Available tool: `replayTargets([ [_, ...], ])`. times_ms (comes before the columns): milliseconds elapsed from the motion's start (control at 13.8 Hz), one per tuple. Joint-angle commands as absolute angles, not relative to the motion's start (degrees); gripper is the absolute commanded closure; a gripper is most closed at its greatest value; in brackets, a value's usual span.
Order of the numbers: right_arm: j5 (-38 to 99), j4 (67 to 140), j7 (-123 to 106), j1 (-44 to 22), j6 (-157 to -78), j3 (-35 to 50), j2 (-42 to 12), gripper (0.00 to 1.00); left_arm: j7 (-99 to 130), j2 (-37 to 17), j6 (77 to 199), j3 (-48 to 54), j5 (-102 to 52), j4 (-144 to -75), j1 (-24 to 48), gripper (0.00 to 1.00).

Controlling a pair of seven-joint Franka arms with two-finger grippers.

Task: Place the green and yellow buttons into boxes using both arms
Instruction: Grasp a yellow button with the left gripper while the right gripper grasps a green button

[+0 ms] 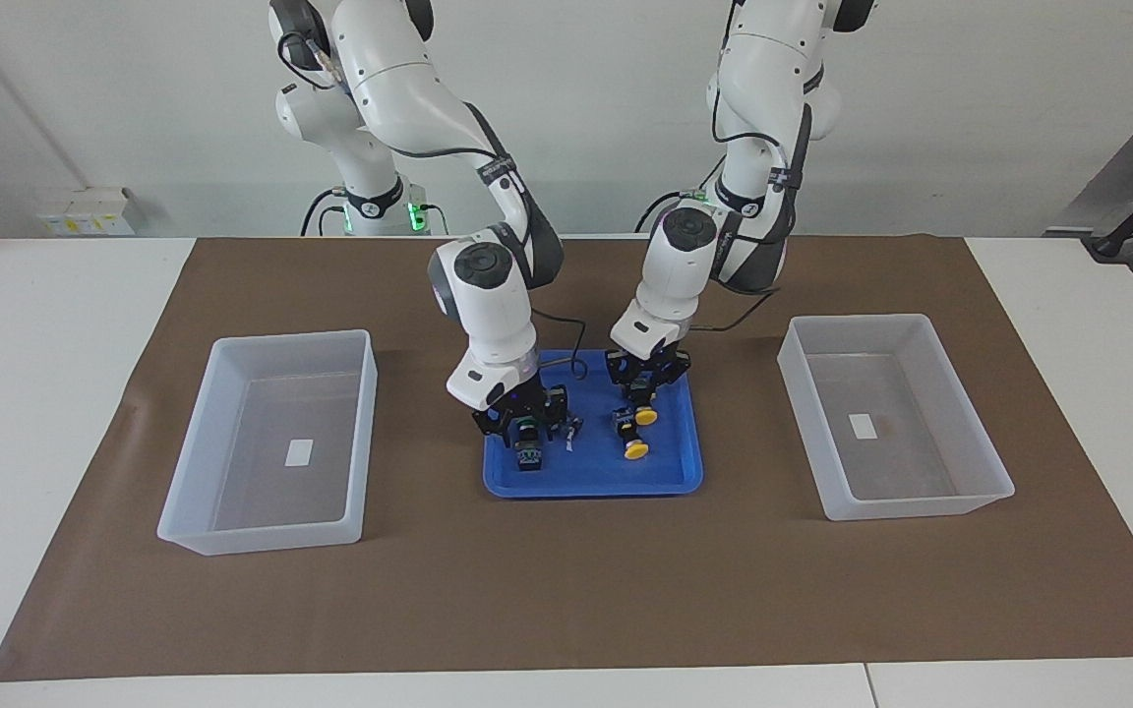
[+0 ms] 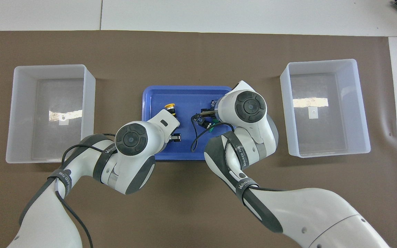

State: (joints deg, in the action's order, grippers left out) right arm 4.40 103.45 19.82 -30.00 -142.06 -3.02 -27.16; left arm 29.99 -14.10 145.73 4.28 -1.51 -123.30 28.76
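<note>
The green and yellow buttons sit in the blue tray (image 1: 670,479) in the middle of the table (image 1: 55,295). We see two yellow buttons, one (image 1: 636,450) a bit farther from us than the other (image 1: 641,416), at the left arm's end of the tray. A green button (image 1: 527,453) sits at the right arm's end, and a second green one (image 1: 524,426) seems to be tucked in our right tool.

Our left tool (image 1: 641,393) is low over the nearer yellow button, right at it. We cannot tell if its fingers have closed. Our right tool (image 1: 525,425) is low over the green buttons. It is a bit more than half open, but we cannot tell if it is moving.

The buttons look small, hard and light. The round caps may be smooth and slippy, so we think the blocky dark body under the cap is the best place to pinch. They should not break easily.

Both boxes look empty. One box (image 1: 232,536) is at the right arm's end of the table and the other box (image 1: 921,506) is at the left arm's end
</note>
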Motion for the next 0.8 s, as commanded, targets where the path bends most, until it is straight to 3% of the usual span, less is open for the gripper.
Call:
replayTargets([
  [0,4.48,103.45,20.39,-30.15,-142.30,-2.99,-27.95,0.77,30.15,-14.06,146.17,4.31,-2.02,-123.05,28.39,1.00],
  [73,4.40,103.71,20.39,-30.15,-142.29,-2.99,-27.95,0.94,30.15,-13.89,144.94,4.31,-2.11,-122.35,28.39,1.00],
  [145,4.31,103.62,20.48,-30.23,-141.69,-2.99,-27.86,1.00,30.06,-13.19,141.97,4.22,-2.02,-120.78,28.21,1.00],
  [363,4.31,101.70,20.74,-29.80,-137.83,-3.25,-26.73,1.00,29.53,-10.47,130.46,4.04,-2.02,-113.84,24.98,1.00],
  [726,4.92,99.32,21.27,-23.57,-125.35,-3.60,-16.28,1.00,28.83,-8.52,120.94,4.04,-1.93,-103.64,15.31,1.00],
])
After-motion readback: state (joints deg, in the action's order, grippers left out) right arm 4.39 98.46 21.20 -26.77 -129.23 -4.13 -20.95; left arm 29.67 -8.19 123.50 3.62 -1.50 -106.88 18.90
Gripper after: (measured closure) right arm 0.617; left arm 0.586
